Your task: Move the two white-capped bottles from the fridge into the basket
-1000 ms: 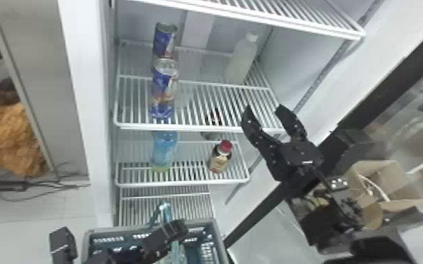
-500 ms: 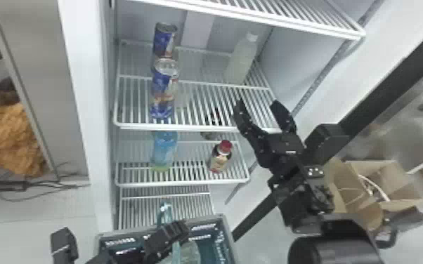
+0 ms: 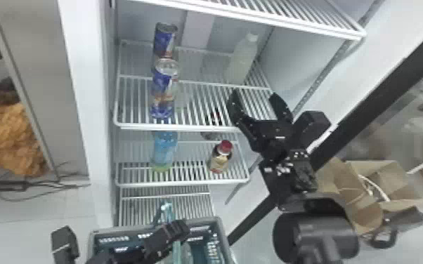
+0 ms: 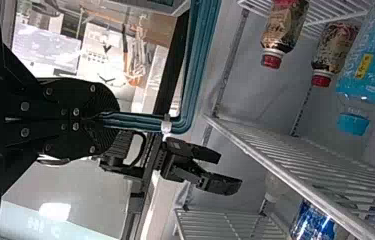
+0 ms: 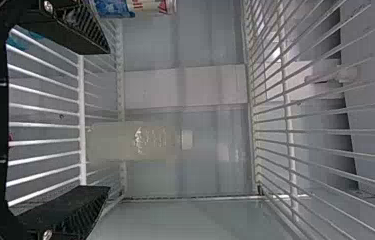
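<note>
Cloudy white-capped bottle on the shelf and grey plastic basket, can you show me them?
Cloudy white-capped bottle (image 5: 125, 142): right wrist view, on its body.
Grey plastic basket (image 3: 203, 220): head view, on its rim.

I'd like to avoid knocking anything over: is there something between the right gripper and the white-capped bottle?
Nothing visible stands between the open right gripper and the white-capped bottle. The blue cans are on the same shelf, but off to the left.

Soft, even light brightens the fridge (image 3: 84, 87), while a white glare patch (image 4: 54, 211) flares in the left wrist view.
</note>
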You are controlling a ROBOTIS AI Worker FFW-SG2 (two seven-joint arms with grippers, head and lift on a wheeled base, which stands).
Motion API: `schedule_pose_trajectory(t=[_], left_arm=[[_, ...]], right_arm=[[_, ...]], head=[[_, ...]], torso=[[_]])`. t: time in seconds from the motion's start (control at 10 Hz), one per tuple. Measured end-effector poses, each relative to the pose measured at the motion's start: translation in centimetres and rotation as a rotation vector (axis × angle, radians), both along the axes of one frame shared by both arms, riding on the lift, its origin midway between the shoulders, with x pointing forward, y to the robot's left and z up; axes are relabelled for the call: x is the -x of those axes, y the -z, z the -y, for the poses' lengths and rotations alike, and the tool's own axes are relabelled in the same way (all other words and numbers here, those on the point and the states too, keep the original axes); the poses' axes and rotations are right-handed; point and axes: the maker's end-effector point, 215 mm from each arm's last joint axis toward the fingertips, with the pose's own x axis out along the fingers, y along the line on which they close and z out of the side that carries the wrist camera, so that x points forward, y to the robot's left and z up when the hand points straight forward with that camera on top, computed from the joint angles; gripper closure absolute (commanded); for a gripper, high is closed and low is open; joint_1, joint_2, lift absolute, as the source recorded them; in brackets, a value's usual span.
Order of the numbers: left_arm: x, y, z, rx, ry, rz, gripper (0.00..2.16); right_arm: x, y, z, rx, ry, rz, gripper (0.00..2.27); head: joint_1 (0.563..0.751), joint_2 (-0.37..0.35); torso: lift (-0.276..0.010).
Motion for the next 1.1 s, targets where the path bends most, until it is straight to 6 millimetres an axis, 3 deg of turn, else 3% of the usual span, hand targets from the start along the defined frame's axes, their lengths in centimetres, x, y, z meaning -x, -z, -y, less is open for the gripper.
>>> schedule_pose_trajectory(t=[0.5,1.1], left_arm=[[0.0,-0.1,0.2,0.001,0.006,0.002,1.16],[0.0,0.0,0.1,-0.002,0.007,0.002,1.16]], right_arm=[[-3.9,-0.5,0.4,0.020,0.011,0.027,0.05],[-6.6,-0.3,1.1,0.027,0.054,0.025,0.06]], head=[[0.695,-0.350],[0.695,-0.350]], torso=[[0.000],[0.000]])
